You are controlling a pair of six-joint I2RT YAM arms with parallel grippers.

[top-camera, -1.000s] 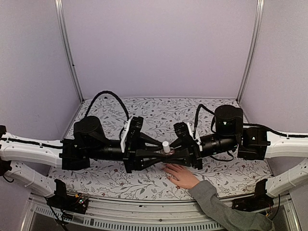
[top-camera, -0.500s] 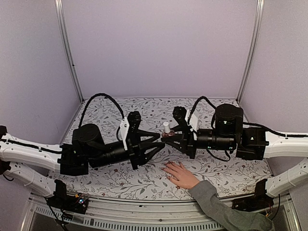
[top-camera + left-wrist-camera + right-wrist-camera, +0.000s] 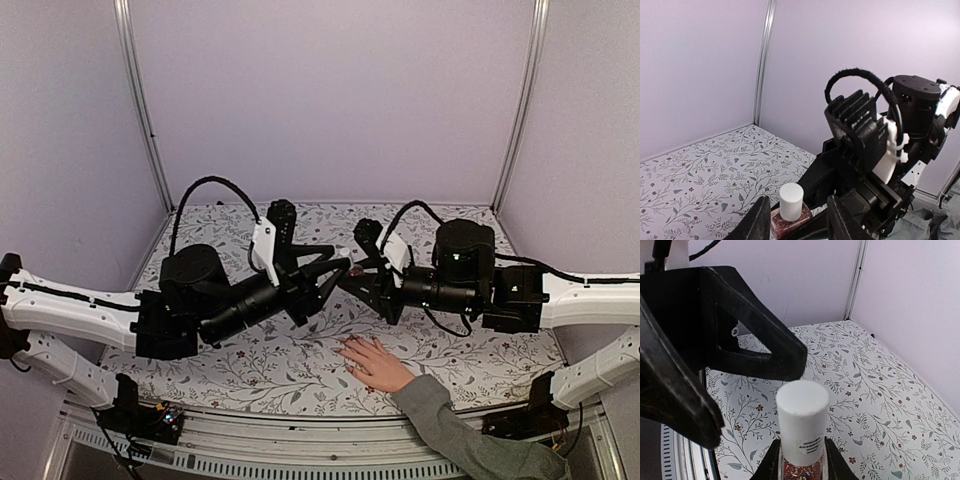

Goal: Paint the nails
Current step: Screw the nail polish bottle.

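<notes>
A nail polish bottle (image 3: pixel 802 425) with a white cap and red glitter body is held upright above the table. My right gripper (image 3: pixel 802 466) is shut on its body. It also shows in the left wrist view (image 3: pixel 790 201). My left gripper (image 3: pixel 799 217) is open, one finger on each side of the cap, with gaps. In the top view the left gripper (image 3: pixel 338 268) and right gripper (image 3: pixel 354 278) meet tip to tip at mid-table. A light-skinned hand (image 3: pixel 375 365) with a grey sleeve (image 3: pixel 450 432) lies flat below them. Its nails are too small to make out.
The floral table cover (image 3: pixel 250 365) is enclosed by pale purple walls with metal corner posts (image 3: pixel 145 110). Black cables loop above both wrists. The right arm's body (image 3: pixel 912 110) fills the right side of the left wrist view.
The right gripper moved the bottle back from just above the hand. The left gripper drew back, opened, then rose and came in around the cap. The hand has stayed still.
</notes>
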